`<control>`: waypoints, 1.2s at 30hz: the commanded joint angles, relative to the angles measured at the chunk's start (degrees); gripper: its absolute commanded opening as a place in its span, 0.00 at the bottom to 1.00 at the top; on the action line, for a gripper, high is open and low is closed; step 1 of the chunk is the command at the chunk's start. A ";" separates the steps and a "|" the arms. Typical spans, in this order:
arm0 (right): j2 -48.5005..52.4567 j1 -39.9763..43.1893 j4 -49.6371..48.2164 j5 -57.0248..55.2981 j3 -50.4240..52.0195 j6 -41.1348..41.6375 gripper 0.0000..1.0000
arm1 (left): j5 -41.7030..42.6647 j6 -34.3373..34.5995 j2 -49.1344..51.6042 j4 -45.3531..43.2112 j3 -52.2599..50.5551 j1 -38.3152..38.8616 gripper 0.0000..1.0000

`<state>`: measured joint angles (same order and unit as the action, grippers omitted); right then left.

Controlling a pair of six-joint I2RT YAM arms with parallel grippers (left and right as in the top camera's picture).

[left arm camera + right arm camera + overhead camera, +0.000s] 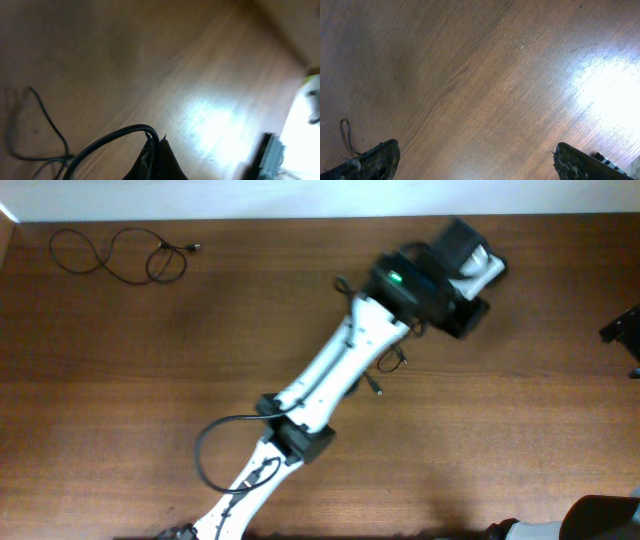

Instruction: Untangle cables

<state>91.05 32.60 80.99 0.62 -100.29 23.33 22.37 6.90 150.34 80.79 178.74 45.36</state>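
The left claw [159, 144] is pressed together at the bottom middle of its wrist view, and its tips are pinching a black cable [100, 139]. From the tips that cable arcs out toward the lower left of the frame, above the desk [165, 65] and sharp against the blurred wood. Further left a strand hangs above the wood. It runs down from the middle left and curls into a loop near the left edge, and I cannot tell whether it belongs to the same cable. At the right edge of that view are a bright white patch and a dark blurred shape, both too vague to name.

The right claw [480, 165] is spread wide. One finger [375, 160] sits in the lower left corner of its view and the other in the lower right, with bare wood between them and nothing held. A thin dark loop [345, 132] shows just above the lower-left finger.

In the overhead view the left arm [335, 355] reaches from the bottom left up to the right of centre, and its head hides the claw. A small tangle of cable [392, 362] lies just right of the arm's middle, partly under it, with a plug end [378, 390] below. A separate looped cable [120, 255] lies in the upper left corner, well apart from the arm's head.
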 commanded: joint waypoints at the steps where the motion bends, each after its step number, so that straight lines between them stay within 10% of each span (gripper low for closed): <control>1: 0.09 0.20 0.17 -0.92 -1.03 -0.55 0.98 | 11.02 -0.72 -8.74 -0.17 1.09 -4.66 0.00; 20: 0.09 0.20 0.17 -0.92 -1.03 -0.55 0.98 | 28.92 -0.68 -22.01 -9.77 0.87 -29.49 0.00; 36: 0.09 0.20 0.17 -0.92 -1.03 -0.55 0.98 | 24.68 7.67 -21.79 -14.45 -3.21 -49.53 0.00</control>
<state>91.05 32.60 80.99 0.62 -100.29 23.31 49.45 12.95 129.10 65.65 178.19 -2.00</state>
